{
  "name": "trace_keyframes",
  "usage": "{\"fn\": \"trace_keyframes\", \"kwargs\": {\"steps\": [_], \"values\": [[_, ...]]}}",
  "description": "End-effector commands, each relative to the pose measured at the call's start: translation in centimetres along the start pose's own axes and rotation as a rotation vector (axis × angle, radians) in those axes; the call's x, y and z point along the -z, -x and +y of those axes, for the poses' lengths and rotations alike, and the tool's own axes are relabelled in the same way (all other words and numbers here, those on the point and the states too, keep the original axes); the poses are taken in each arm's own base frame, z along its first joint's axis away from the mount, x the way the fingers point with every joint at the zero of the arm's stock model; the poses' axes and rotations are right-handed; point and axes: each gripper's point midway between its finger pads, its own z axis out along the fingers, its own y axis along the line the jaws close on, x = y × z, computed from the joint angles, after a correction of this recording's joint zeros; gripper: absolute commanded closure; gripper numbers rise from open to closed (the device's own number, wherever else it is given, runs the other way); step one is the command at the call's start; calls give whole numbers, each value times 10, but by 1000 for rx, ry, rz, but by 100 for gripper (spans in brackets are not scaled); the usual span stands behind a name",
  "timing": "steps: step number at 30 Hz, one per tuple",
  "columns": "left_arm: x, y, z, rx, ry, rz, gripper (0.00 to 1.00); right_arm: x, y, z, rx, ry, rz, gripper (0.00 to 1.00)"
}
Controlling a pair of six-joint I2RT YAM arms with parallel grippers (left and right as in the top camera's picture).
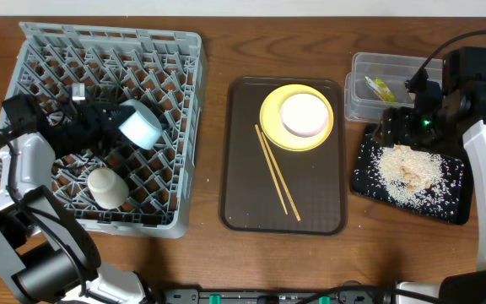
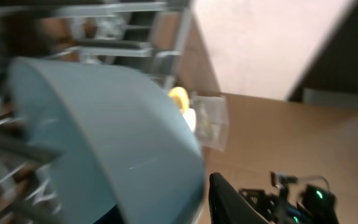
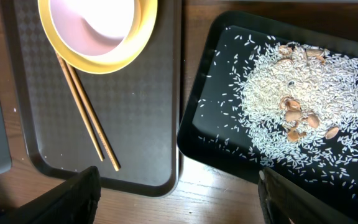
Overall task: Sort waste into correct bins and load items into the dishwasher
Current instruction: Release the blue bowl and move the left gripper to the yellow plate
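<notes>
At counter (image 1: pixel 213 51) left, locate the grey dish rack (image 1: pixel 112 32): the light blue bowl (image 1: pixel 141 124) lies tilted inside it at the left gripper (image 1: pixel 115 126); you cannot tell whether that gripper is clenched or released. On the brown serving tray (image 1: pixel 243 181), the white bowl (image 1: pixel 304 114) sits in the yellow plate (image 1: pixel 272 128), beside the chopsticks (image 1: pixel 277 171). Your right gripper (image 3: pixel 194 199) hangs released over the black tray (image 1: pixel 368 181) holding rice (image 1: pixel 407 169).

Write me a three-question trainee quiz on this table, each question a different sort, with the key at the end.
1. True or false: the white bowl sits on the yellow plate.
2. The rice lies in: A) clear tub, B) black tray, C) brown serving tray.
3. Fill in: the light blue bowl is in the grey ____.
Key: 1 true; 2 B; 3 dish rack.
</notes>
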Motion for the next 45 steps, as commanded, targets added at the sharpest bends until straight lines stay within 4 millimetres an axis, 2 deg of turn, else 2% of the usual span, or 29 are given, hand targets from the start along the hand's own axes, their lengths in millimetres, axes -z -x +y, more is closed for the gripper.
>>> {"fn": "trace_keyframes", "kwargs": {"steps": [1, 5, 8, 11, 17, 23, 29, 32, 35, 40, 45], "values": [[8, 7, 34, 38, 167, -46, 68, 7, 3, 2, -3, 8, -21, 21], [16, 8, 42, 65, 201, -64, 51, 7, 3, 2, 0, 8, -20, 21], [21, 11, 43, 69, 201, -79, 32, 7, 3, 2, -1, 8, -20, 21], [27, 13, 43, 72, 201, -96, 22, 7, 3, 2, -1, 8, -20, 21], [49, 21, 39, 62, 199, -164, 14, 7, 3, 2, -1, 8, -20, 21], [68, 26, 22, -24, 254, -244, 11, 7, 3, 2, -1, 7, -20, 21], [70, 13, -26, -186, 261, -282, 10, 7, 3, 2, 0, 7, -20, 21], [59, 0, -46, -290, 327, -287, 10, 7, 3, 2, 0, 8, -22, 20], [40, -17, -66, -413, 402, -281, 9, 7, 4, 2, 0, 8, -23, 18], [-16, -50, -100, -638, 449, -228, 9, 7, 4, 2, 0, 8, -23, 16], [-76, -81, -116, -830, 501, -186, 8, 7, 1, 1, -3, 6, -13, 14]]}}
